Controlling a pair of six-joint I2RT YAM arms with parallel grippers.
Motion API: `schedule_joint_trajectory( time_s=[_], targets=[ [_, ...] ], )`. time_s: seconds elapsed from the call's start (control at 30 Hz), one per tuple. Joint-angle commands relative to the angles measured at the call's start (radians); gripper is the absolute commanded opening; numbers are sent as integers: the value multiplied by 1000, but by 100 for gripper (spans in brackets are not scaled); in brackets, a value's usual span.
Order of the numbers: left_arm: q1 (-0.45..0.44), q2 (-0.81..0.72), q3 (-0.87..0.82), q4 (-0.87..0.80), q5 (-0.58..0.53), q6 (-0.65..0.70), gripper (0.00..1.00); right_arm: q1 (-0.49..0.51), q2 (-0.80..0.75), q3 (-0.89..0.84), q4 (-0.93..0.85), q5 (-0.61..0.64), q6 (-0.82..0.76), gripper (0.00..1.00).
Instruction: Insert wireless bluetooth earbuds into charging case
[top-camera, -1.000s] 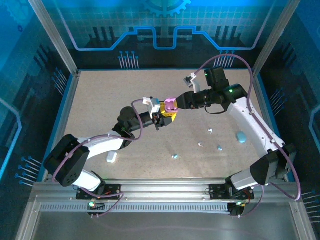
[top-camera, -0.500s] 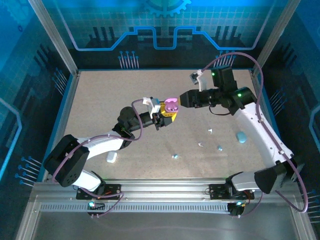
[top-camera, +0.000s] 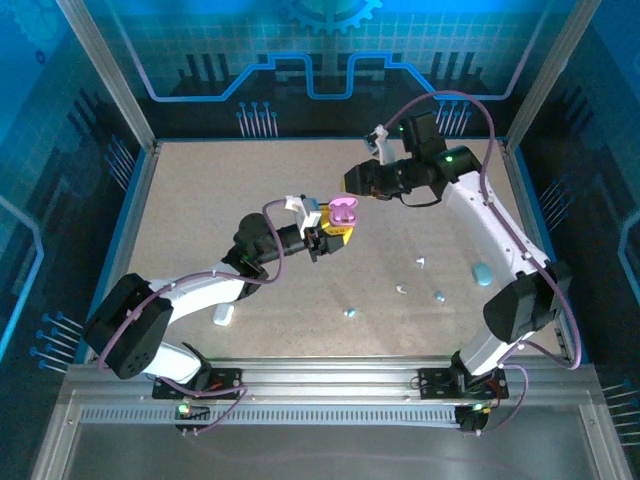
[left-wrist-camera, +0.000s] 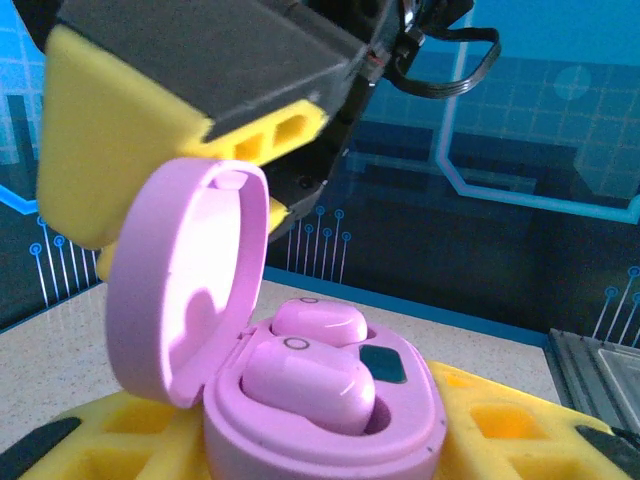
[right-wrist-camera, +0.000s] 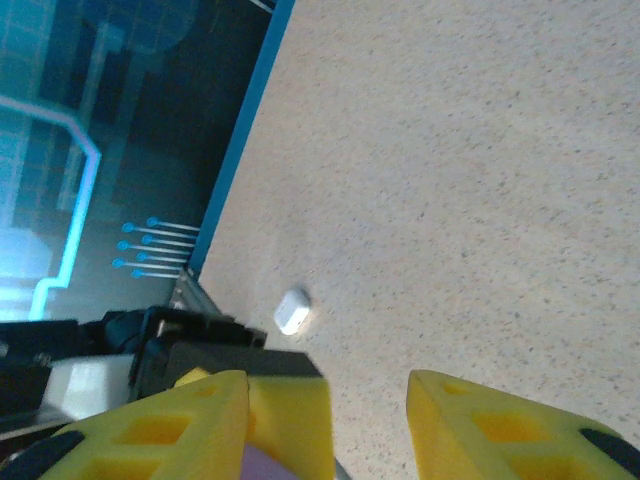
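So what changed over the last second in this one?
The right gripper drew back from the purple case, first rightward, then toward the far side of the table, jaws apart. The left gripper kept its hold on the open case with both purple earbuds seated; the loose buds on the table stayed put.

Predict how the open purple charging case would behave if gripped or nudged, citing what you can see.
The purple charging case looks glossy and rounded, so probably slippery to grip and apt to rock. Its raised lid would likely swing shut if pushed. The two buds seated inside might jolt loose.
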Motion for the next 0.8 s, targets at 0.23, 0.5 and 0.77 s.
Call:
schedule_joint_trajectory(
  time_s=[0.23, 0.5, 0.77],
  targets=[
    [-6, -28, 36, 22, -18, 3, 45, -20, -122, -178, 37, -206, -25, 50],
    [-6, -22, 52, 33, 7, -13, 45, -30, -121, -301, 205, -426, 93, 57],
    [-5, -16, 63, 22, 10, -9, 46, -34, -105, -358, 328, -479, 196, 38]
  ],
)
